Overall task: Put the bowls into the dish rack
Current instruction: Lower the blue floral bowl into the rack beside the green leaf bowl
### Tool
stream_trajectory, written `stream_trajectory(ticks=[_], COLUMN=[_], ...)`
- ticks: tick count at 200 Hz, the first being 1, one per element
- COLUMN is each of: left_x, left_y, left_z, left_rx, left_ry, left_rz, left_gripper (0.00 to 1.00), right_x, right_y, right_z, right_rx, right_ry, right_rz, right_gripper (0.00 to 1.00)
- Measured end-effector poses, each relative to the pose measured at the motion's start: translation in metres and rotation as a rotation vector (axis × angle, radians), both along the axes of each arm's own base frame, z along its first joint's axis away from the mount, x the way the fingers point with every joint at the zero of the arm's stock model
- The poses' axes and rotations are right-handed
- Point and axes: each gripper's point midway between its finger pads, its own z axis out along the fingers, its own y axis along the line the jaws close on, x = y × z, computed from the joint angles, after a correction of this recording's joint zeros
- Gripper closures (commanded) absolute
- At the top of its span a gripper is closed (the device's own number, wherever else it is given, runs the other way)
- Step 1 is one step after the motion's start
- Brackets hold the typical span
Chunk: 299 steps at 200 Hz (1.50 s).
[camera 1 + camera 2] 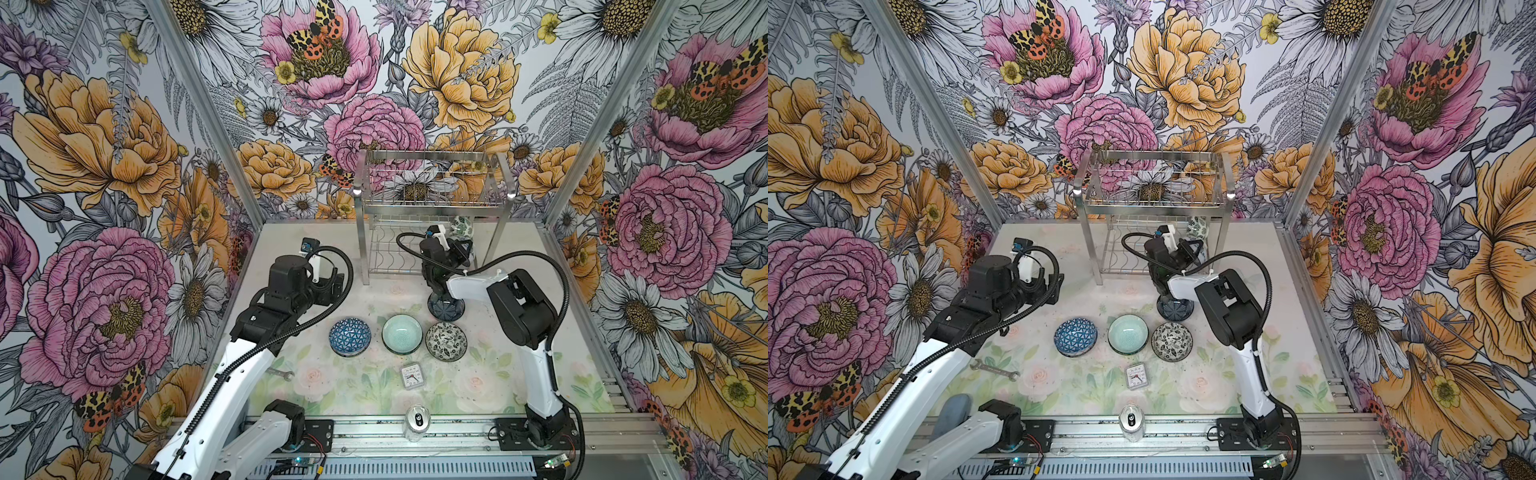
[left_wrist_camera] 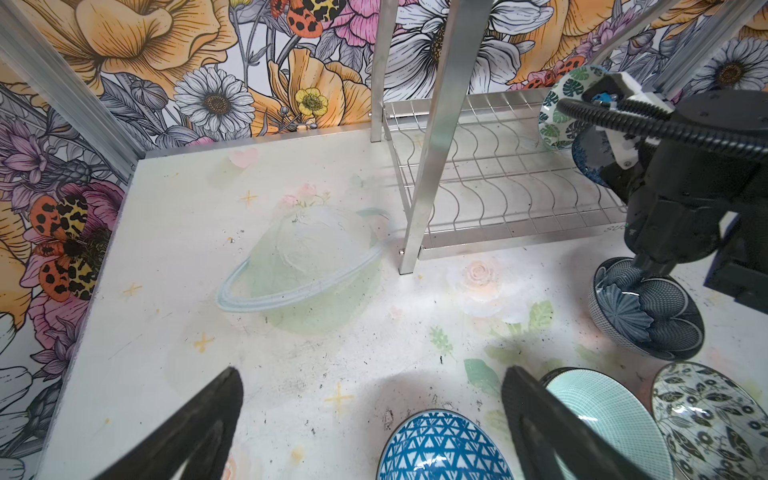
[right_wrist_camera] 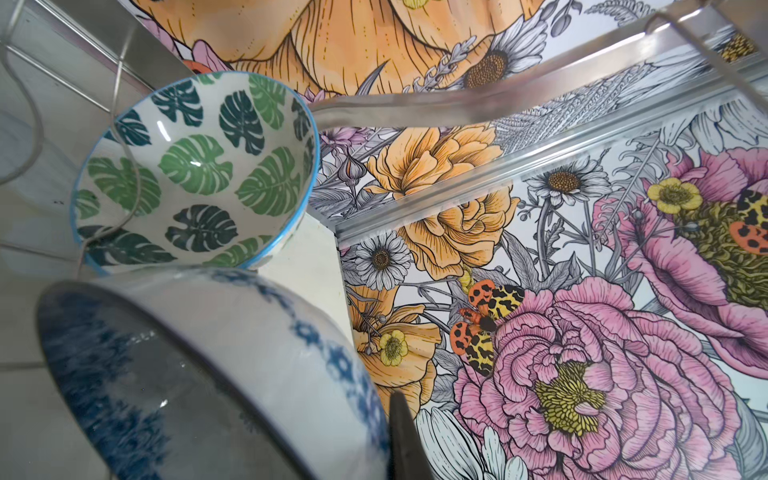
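Observation:
The steel dish rack (image 1: 432, 204) (image 1: 1154, 203) stands at the back. A green-leaf bowl (image 3: 195, 174) (image 1: 462, 226) rests on edge in its lower wavy tier (image 2: 498, 187). My right gripper (image 1: 461, 249) reaches into that tier, shut on a blue floral bowl (image 3: 249, 353) (image 2: 590, 158) held tilted beside the green-leaf one; one finger (image 3: 405, 436) shows against its outer wall. On the table lie a blue triangle bowl (image 1: 350, 336) (image 2: 440, 449), a pale teal bowl (image 1: 402, 333), a black-white leaf bowl (image 1: 446, 340) and a navy petal bowl (image 1: 446, 309). My left gripper (image 2: 372, 374) hangs open and empty just behind the triangle bowl.
A small square clock (image 1: 412, 376) and a drink can (image 1: 417, 422) sit near the front edge. A wrench (image 1: 994, 369) lies at the front left, by my left arm. The rack's front legs (image 2: 428, 166) stand close to the bowls.

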Motion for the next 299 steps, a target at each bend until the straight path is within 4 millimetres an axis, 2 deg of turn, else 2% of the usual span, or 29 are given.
stream_trajectory(ticks=[27, 92, 127, 184, 225, 259, 299], left_x=[-0.001, -0.002, -0.002, -0.003, -0.003, -0.003, -0.003], left_y=[0.0, 0.001, 0.001, 0.001, 0.001, 0.001, 0.001], left_z=[0.0, 0.001, 0.002, 0.003, 0.004, 0.004, 0.004], left_rx=[0.0, -0.002, -0.003, -0.005, -0.005, -0.005, -0.005], left_ry=[-0.001, -0.007, -0.009, -0.013, -0.015, -0.015, -0.015], left_rz=[0.0, 0.0, 0.0, 0.0, 0.0, 0.0, 0.0], left_gripper=[0.01, 0.01, 0.01, 0.01, 0.01, 0.01, 0.01], right_x=[0.001, 0.002, -0.002, -0.005, -0.008, -0.009, -0.012], right_y=[-0.006, -0.007, -0.005, 0.002, 0.012, 0.012, 0.011], right_z=[0.001, -0.005, -0.015, -0.02, -0.026, -0.026, -0.015], right_rx=[-0.005, -0.003, 0.021, 0.081, 0.098, 0.103, 0.121], right_ry=[-0.005, 0.012, 0.02, 0.008, 0.021, 0.026, 0.018], right_rz=[-0.024, -0.045, -0.046, -0.036, -0.012, -0.01, 0.0], right_gripper=[1.0, 1.0, 0.89, 0.84, 0.73, 0.66, 0.43])
